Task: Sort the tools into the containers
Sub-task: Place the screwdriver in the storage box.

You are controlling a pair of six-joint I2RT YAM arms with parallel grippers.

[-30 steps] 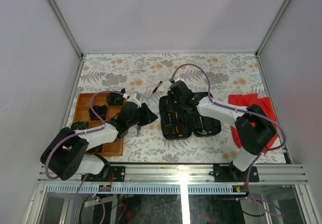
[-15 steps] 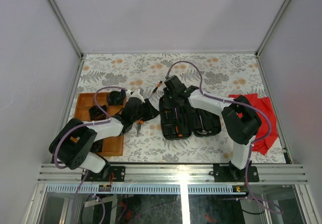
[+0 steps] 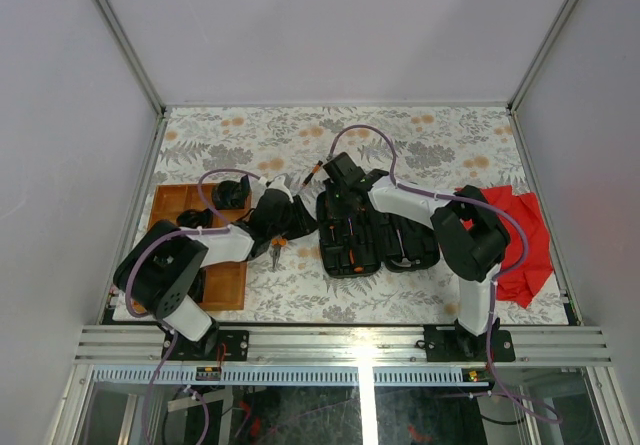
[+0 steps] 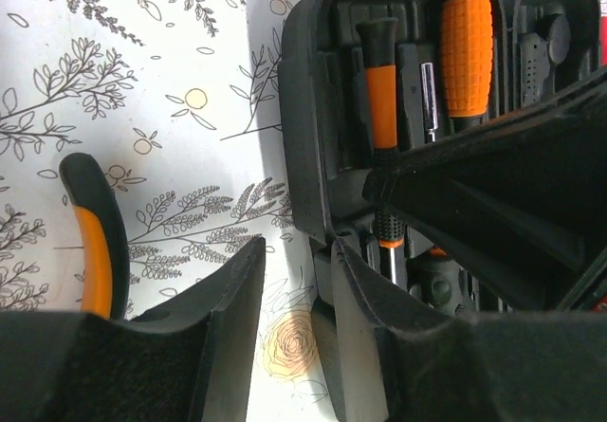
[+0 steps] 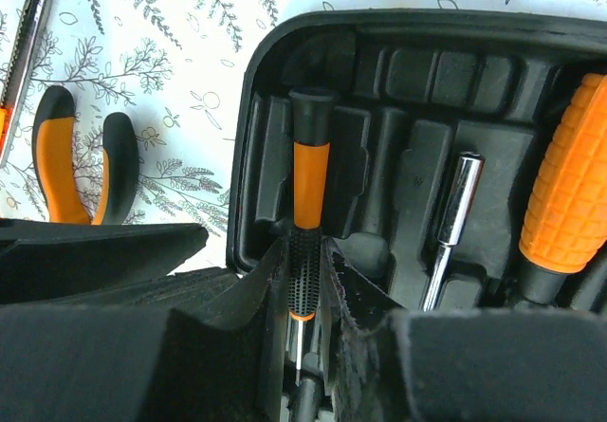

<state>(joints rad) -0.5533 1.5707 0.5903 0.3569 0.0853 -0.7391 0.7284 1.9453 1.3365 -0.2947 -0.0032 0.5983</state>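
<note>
Over the open black clamshell case [image 5: 248, 109], the right tool [image 5: 302, 263] is pinched on the knurled neck of a precision screwdriver [image 5: 310, 171] lying in its moulded slot; letting go before it is pressed home could leave it riding proud. Just beside the case's edge the left tool [image 4: 296, 266] hangs slightly open and empty above the table [image 4: 171, 109], pliers [image 4: 95, 242] nearby, and such crowding could shunt the case or knock the two together.
</note>
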